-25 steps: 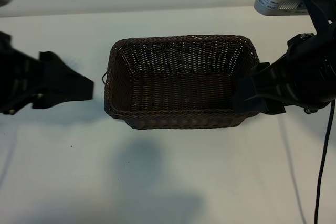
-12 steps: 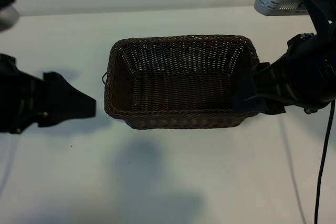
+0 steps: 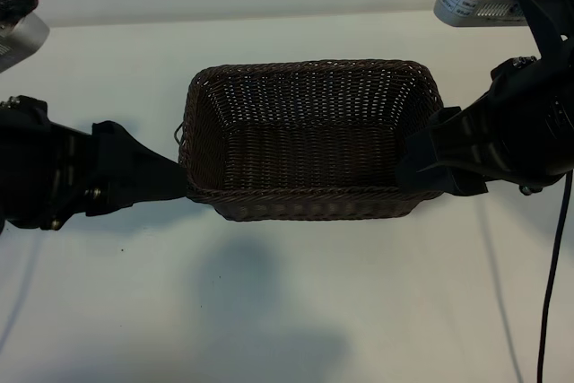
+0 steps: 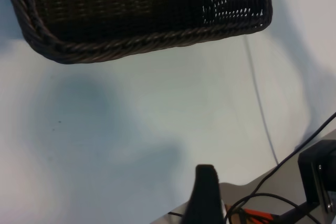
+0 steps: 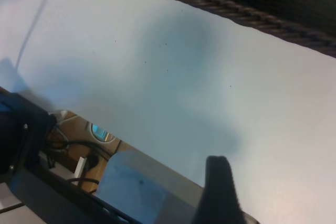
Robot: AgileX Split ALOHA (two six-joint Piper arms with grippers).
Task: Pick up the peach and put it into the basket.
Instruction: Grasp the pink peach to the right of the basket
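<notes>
Rectangular dark woven wicker basket (image 3: pixel 309 136), braided rim, sloping sides.

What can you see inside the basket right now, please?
Only bare woven bottom and walls of the basket; no peach. The right gripper covers its right rim corner.

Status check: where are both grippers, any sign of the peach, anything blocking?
Left gripper open, empty, at basket left wall. Right gripper open, empty, at its right wall. Peach not in view; basket empty. Nothing in the way.
</notes>
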